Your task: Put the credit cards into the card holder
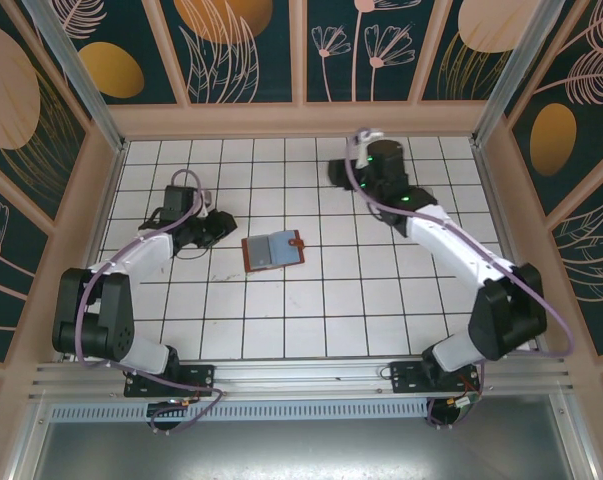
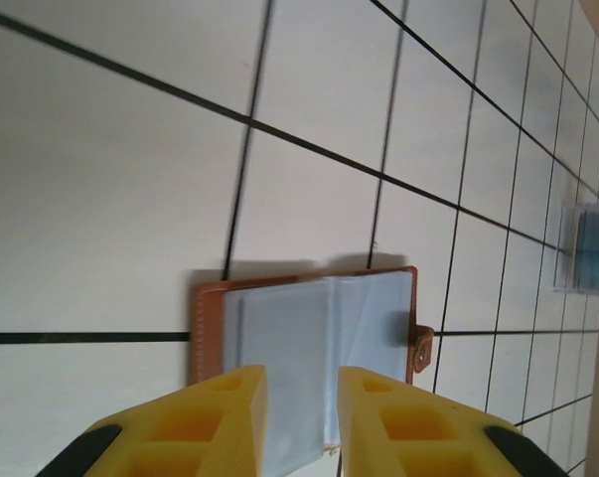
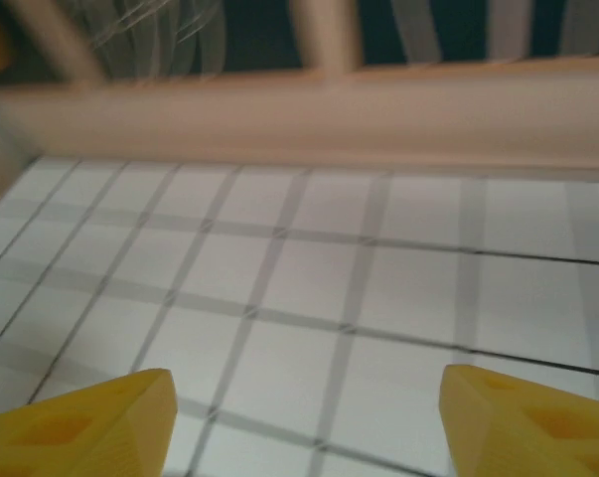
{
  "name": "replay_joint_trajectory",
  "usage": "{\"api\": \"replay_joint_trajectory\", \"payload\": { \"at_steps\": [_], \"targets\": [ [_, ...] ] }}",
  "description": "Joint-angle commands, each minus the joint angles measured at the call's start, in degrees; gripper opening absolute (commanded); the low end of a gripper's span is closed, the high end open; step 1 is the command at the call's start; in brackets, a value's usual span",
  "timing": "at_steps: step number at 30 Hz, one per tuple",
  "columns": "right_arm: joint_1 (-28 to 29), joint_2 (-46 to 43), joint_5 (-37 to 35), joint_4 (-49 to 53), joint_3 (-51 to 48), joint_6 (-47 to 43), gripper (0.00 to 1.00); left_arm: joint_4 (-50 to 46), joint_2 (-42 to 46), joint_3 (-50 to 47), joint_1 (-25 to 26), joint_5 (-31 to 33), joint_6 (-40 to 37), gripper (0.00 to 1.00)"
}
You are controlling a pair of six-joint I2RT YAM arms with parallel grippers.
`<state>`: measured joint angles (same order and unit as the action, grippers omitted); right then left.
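grip belongs, i'd say, on the cover edge of the small reddish-brown leather-look folding card holder (image 1: 274, 250), lying open just ahead of my barely parted, empty left gripper (image 2: 301, 383), since it looks light, floppy and slick-sleeved; my right gripper (image 3: 307, 383), well apart, gapes wide and empty.

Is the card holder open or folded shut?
Open: the card holder lies spread flat, inner sleeves facing up, tab out to one side.

A white tiled floor (image 1: 281, 320) with dark grid lines sits inside pale wooden framing (image 1: 301, 120). Dark teal wall panels (image 1: 236, 50) carry floral motifs, possibly printed.
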<state>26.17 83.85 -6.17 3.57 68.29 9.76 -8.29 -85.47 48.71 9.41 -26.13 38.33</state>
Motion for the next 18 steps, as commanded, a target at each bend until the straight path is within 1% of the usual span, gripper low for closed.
{"api": "replay_joint_trajectory", "payload": {
  "at_steps": [1,2,3,4,5,6,7,8,9,12,14,17,18],
  "targets": [
    [-5.5,-0.2,-15.7,11.1,0.0,3.1,0.80,-3.9,0.6,1.8,1.5,5.7,-3.2,0.27],
    [-7.5,0.1,-16.1,13.3,0.9,3.1,0.84,-4.1,1.1,1.9,1.6,6.6,-3.2,0.31],
    [-9.5,1.0,-16.1,15.3,1.8,2.8,0.93,-4.4,1.4,2.1,1.5,6.9,-3.3,0.39],
    [-11.2,2.0,-15.1,17.7,2.8,2.8,0.99,-5.0,1.4,2.6,1.6,6.5,-3.7,0.43],
    [-13.6,3.7,-12.6,20.7,4.3,2.9,0.99,-6.1,1.1,3.4,1.6,5.5,-4.5,0.50],
    [-15.6,5.6,-10.7,23.6,6.0,2.8,0.99,-7.8,0.7,4.4,1.6,5.2,-5.5,0.62],
    [-16.8,7.0,-9.2,25.5,7.1,2.0,0.99,-9.3,0.6,5.2,1.6,5.7,-6.3,0.70],
    [-17.9,8.5,-7.3,27.3,8.1,0.5,0.99,-10.5,0.6,5.7,1.6,6.6,-6.9,0.96],
    [-18.9,9.6,-5.9,29.1,8.9,-0.5,0.99,-11.1,0.6,5.7,1.6,7.4,-7.3,0.98],
    [-21.9,12.7,-2.6,32.5,10.9,-3.1,0.99,-12.8,1.1,6.7,1.6,7.2,-8.2,0.99],
    [-23.1,15.1,-1.5,34.8,13.4,-5.2,0.99,-13.3,1.9,6.7,1.6,8.4,-8.1,0.99],
    [-23.8,17.7,-4.2,36.3,14.9,-7.1,0.99,-13.1,2.1,6.6,1.5,8.5,-8.0,0.98],
    [-24.2,18.4,-4.1,36.2,14.8,-7.9,0.99,-13.5,1.9,7.2,1.5,8.3,-8.3,0.99]
  ]
}}
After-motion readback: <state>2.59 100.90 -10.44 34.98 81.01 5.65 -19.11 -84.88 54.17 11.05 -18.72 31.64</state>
